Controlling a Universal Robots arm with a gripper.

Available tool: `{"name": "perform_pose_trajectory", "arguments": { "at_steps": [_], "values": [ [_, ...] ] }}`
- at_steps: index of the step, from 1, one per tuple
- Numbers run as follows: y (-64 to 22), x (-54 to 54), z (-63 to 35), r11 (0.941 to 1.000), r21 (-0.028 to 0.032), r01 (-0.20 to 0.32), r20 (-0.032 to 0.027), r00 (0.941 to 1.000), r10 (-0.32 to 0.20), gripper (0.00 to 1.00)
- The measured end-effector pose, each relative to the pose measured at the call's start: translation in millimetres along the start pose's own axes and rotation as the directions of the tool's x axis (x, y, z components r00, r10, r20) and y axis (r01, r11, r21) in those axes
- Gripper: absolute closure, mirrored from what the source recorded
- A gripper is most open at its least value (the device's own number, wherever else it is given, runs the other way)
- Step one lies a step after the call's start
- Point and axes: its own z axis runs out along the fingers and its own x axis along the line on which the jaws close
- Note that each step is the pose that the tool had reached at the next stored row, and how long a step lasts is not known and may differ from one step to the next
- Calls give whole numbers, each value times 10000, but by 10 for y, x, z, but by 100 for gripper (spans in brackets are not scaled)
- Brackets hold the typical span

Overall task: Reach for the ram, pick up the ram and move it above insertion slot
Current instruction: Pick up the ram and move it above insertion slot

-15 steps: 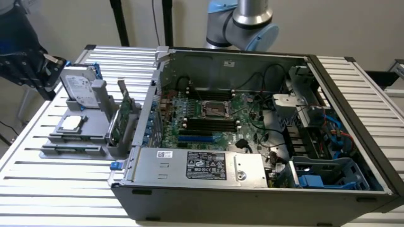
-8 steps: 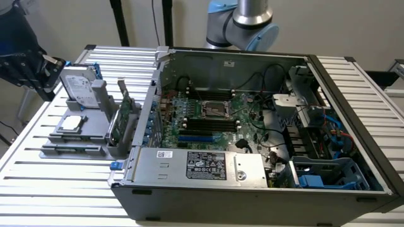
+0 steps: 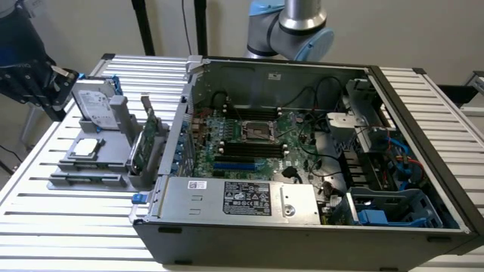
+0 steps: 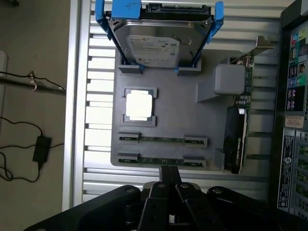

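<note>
Reach step, nothing held. Gripper (image 4: 168,174) has its fingers pressed together and hovers well above the gray holder's (image 4: 202,120) near edge. Ram (image 4: 161,160) stands in the slot along that edge, second stick (image 4: 161,139) just beside. Grasp likely needs fingers spread, squared across the thin board.

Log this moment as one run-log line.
step: reach | claw: shut, empty, high above nearer ram | nearer ram: in gray tray holder, not lifted | second ram: in holder alongside

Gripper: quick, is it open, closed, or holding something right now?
Gripper: shut, holding nothing, well above the nearer ram.
</note>
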Motion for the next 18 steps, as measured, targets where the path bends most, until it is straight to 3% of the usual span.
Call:
{"name": "perform_pose_trajectory", "arguments": {
  "at_steps": [4,9,14,18],
  "values": [
    [0,0,0,10000,2,95,-3,10000,-95,89],
    [0,0,7,9950,13,995,-62,9950,-995,89],
    [-1,0,14,9820,19,1888,-122,9819,-1888,89],
    [-1,0,20,9654,20,2609,-171,9652,-2608,89]
  ]
}}
